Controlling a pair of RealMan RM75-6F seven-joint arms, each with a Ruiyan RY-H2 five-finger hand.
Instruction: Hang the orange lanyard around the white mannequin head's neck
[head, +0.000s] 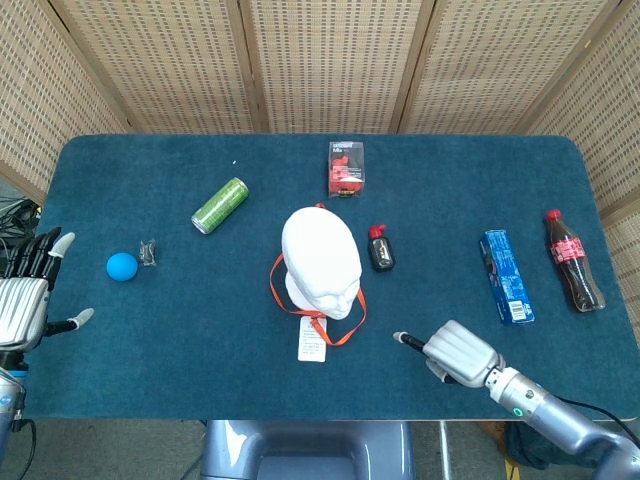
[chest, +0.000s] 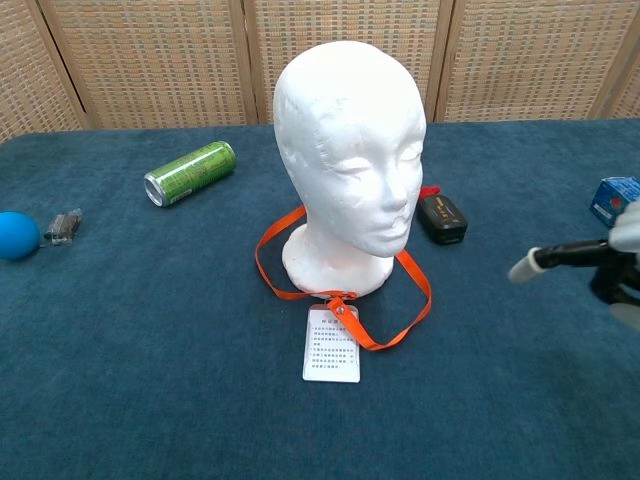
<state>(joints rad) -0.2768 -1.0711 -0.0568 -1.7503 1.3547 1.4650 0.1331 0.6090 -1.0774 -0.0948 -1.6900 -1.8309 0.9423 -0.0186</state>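
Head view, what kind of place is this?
Probably a lab test table: a blue cloth table boxed in by wicker screens, with unrelated props such as a foam head, can and cola bottle.

I worked at a table (head: 150, 350) covered in dark blue cloth, with woven wicker screens (head: 330, 60) in wooden frames standing behind it.

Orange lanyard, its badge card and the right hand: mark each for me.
orange lanyard (chest: 412, 275), chest view, right strap.
badge card (chest: 332, 345), chest view, card face.
right hand (head: 458, 352), head view, back of hand.
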